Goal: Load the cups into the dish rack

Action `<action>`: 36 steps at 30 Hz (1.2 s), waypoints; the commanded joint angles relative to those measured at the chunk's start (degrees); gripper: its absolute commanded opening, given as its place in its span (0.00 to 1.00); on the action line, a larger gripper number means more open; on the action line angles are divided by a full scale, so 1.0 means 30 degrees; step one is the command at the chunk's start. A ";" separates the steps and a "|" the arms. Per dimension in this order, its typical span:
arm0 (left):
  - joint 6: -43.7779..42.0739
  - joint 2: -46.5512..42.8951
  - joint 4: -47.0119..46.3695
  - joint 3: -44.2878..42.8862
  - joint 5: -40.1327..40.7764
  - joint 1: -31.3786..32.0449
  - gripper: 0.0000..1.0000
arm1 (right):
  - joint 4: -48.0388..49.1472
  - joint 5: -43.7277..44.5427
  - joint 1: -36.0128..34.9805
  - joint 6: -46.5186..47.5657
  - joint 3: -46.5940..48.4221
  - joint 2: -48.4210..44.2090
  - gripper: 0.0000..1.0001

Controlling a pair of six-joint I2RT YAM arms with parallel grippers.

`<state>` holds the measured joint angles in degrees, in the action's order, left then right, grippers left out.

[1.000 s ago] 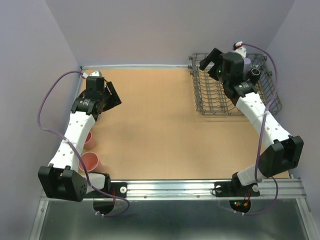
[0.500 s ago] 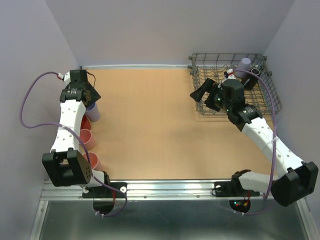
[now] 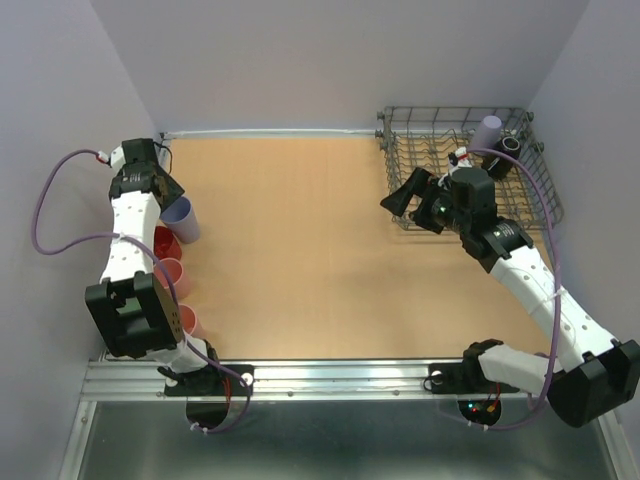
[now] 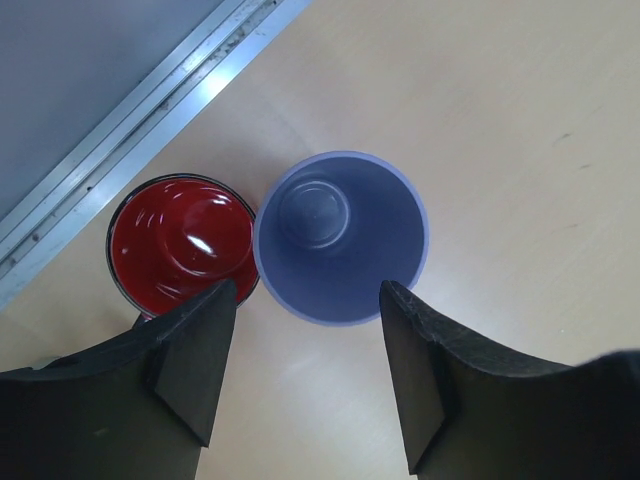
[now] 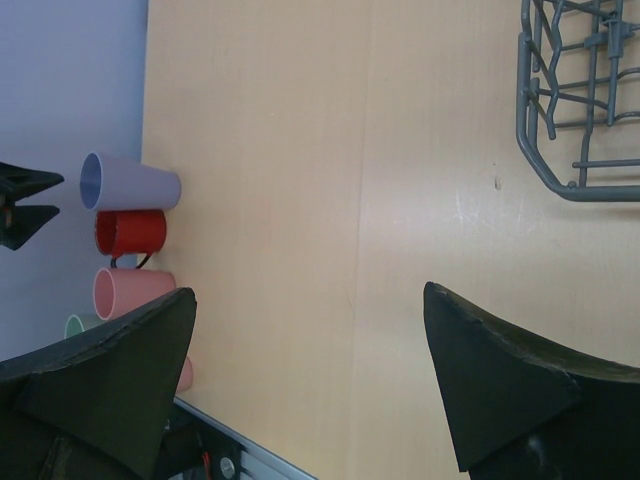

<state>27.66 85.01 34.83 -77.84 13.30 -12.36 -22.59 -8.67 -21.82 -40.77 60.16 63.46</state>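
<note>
A lavender cup stands open end up at the table's left edge, with a red cup and two pink cups in a row nearer me. My left gripper is open and empty, hovering just above the lavender cup and the red cup. The grey wire dish rack at the far right holds a second lavender cup and a black cup. My right gripper is open and empty over the table, just left of the rack. A pale green cup shows in the right wrist view.
The left wall runs close behind the row of cups. A metal rail lies along the table's near edge. The rack's corner shows at the top right of the right wrist view.
My right gripper has come out of the rack to the table at its left, leaving the lavender cup in the rack. My left gripper has swung toward the far left corner, uncovering the lavender cup.
</note>
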 commanded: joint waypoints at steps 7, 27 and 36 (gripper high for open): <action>-0.0373 0.1456 -0.2174 0.1161 -0.0039 -0.0069 0.68 | -0.0410 -0.0539 -0.0050 0.0378 -0.0044 -0.0148 1.00; -0.0548 0.1664 -0.2090 0.0608 -0.0333 -0.0069 0.56 | -0.0732 -0.0275 -0.0050 0.0701 -0.0043 0.0643 1.00; -0.0841 0.2335 -0.2641 0.1278 -0.0623 -0.0069 0.51 | -0.0761 -0.0071 -0.0050 0.0934 0.0278 0.1258 1.00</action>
<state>25.89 92.62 28.18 -74.24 11.92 -12.47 -25.39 -9.45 -21.82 -39.62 60.16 66.92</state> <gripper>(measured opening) 0.555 0.998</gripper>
